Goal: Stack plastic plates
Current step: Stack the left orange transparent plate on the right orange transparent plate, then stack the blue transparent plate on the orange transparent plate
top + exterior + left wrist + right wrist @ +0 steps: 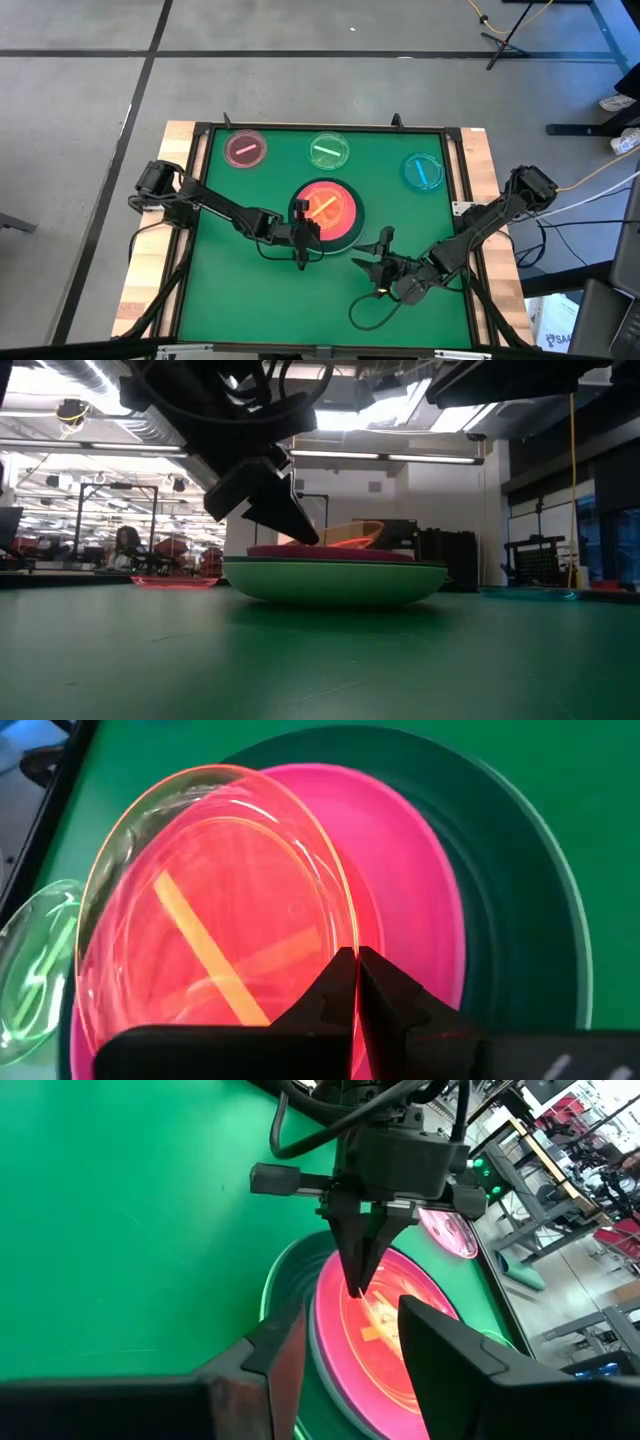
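Observation:
A stack stands mid-table: a dark green plate [352,225] with a pink plate [420,870] in it. Over the pink plate slants a clear amber dish [215,910], and my left gripper [355,960] is shut on it. In the low view a light green plate [335,582] shows at the stack's bottom. My right gripper [352,1315] stands open just right of and nearer than the stack, holding nothing. Three small clear dishes lie flat along the far side: pink [245,149], green [328,151] and blue [422,171]. My left gripper pinches the amber dish's rim [338,948] between its two fingers, at the dish's near-left side. The fingers slant down from the table's left and near side. The dish sits tilted over the pink plate, one side [365,530] raised; whether its low side touches the plate I cannot tell.
Bare green mat [250,290] lies near and left of the stack. A raised dark frame [452,200] bounds the mat, with wooden table margins outside it. Cables trail from both arms near the mat's near edge.

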